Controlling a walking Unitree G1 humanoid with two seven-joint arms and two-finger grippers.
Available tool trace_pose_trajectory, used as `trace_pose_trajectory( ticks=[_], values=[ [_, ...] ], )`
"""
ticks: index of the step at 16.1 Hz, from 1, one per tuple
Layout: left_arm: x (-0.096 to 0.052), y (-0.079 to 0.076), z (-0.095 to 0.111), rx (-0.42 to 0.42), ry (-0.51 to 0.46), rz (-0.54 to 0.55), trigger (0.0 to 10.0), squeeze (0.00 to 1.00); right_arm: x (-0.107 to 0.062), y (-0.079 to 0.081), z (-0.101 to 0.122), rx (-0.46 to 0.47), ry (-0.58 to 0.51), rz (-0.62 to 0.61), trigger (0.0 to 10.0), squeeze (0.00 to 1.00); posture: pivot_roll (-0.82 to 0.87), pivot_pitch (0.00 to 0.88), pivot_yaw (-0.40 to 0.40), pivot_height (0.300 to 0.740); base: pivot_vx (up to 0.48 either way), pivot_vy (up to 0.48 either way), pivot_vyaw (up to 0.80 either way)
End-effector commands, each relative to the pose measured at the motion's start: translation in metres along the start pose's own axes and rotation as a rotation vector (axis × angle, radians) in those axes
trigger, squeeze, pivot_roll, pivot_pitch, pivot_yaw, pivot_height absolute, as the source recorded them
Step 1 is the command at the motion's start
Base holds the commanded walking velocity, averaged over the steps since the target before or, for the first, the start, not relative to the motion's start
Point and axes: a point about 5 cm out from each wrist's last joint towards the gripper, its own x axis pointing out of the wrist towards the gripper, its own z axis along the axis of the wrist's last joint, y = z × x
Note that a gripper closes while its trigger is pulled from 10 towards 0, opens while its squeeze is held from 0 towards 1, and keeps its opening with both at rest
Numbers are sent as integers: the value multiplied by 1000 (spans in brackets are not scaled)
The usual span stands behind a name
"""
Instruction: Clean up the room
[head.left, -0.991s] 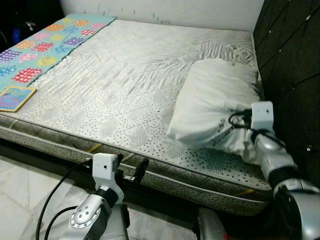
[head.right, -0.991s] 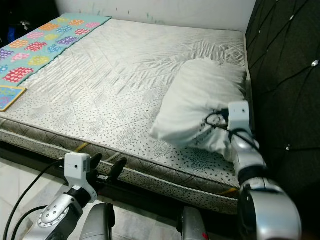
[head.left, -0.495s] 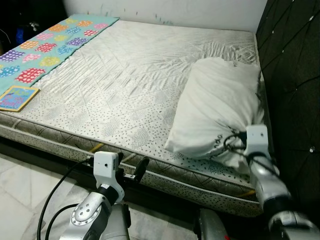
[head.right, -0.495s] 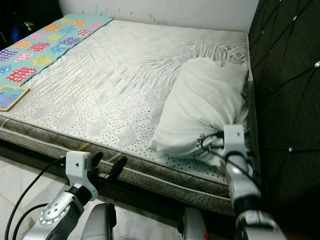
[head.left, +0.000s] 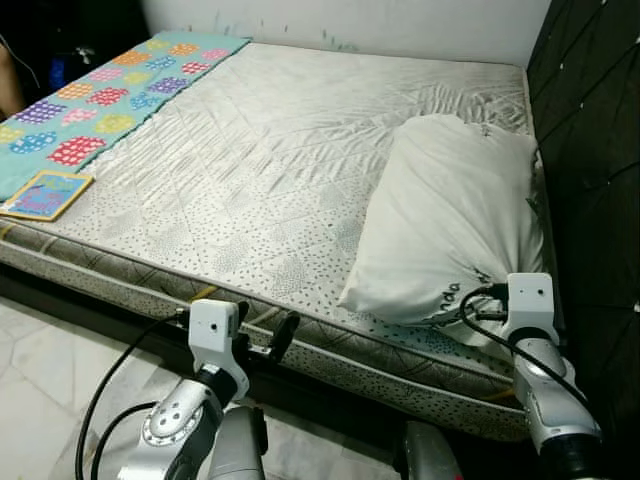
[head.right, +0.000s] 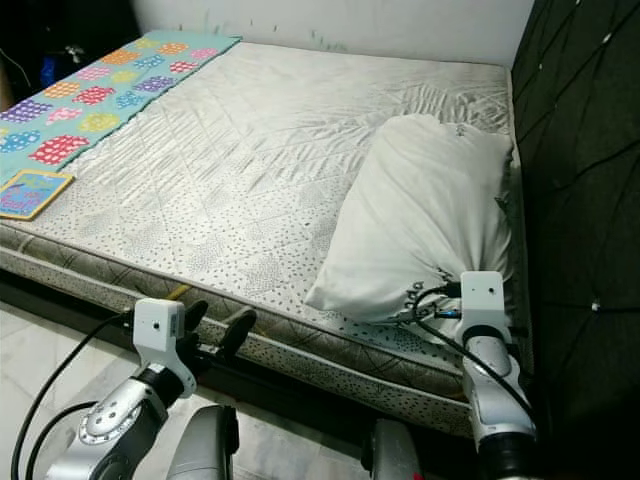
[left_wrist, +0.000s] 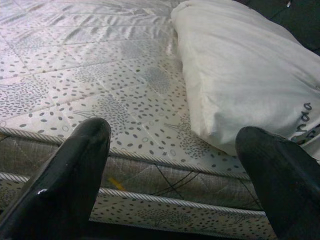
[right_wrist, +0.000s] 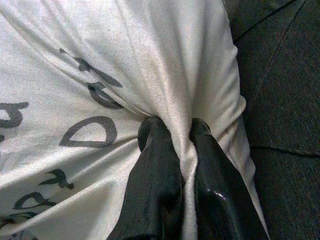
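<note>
- The right end effector (right_wrist: 172, 132) pinches a fold of the white pillow (head.left: 455, 225) between closed fingers, at the pillow's near corner, lower right of the head view.
- The pillow lies on the bed (head.left: 250, 170), right side, against the dark headboard (head.left: 590, 150).
- The left end effector (left_wrist: 175, 150) hangs open before the mattress edge, lower left.
- A patterned blanket (head.left: 90, 110) and a book (head.left: 48, 194) sit upper left.

Here's a wide bed (head.left: 250, 190) with a pale dotted mattress, dark padded headboard (head.left: 590, 130) along its right (tufted, by the look), white wall (head.left: 350, 18) beyond, glossy marble-like floor (head.left: 50, 380) in front.
</note>
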Motion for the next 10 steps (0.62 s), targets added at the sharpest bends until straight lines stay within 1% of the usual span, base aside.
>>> trace_pose_trajectory(
  ticks=[1,4,5,6,7,8,9,10],
  values=[
    [1,3,1,12,-1,4,10000,0,-6,-5,-10,12,40,-33,0,0,26,0,38,585,0,0,0],
    [2,4,1,16,-1,2,10000,0,-11,-2,-11,26,45,1,0,0,22,0,38,585,0,0,0],
    [2,4,1,16,-1,0,10000,0,-11,4,-9,40,46,27,0,0,20,0,38,585,0,0,0],
    [3,4,1,17,0,-2,10000,0,-9,12,-3,37,33,60,10000,0,21,0,37,585,0,0,0],
    [3,4,1,18,0,-3,10000,0,-9,15,0,32,24,75,10000,0,21,0,36,585,0,0,0],
    [3,4,1,18,-1,-2,10000,0,-8,17,4,51,9,81,10000,0,21,0,36,585,0,0,0],
    [4,4,1,18,-4,2,10000,0,-8,20,8,57,-2,90,10000,1000,25,0,30,585,0,0,0],
    [4,5,1,18,-5,4,10000,0,-7,21,10,64,-4,94,10000,1000,25,0,28,585,0,0,0]
  ],
)
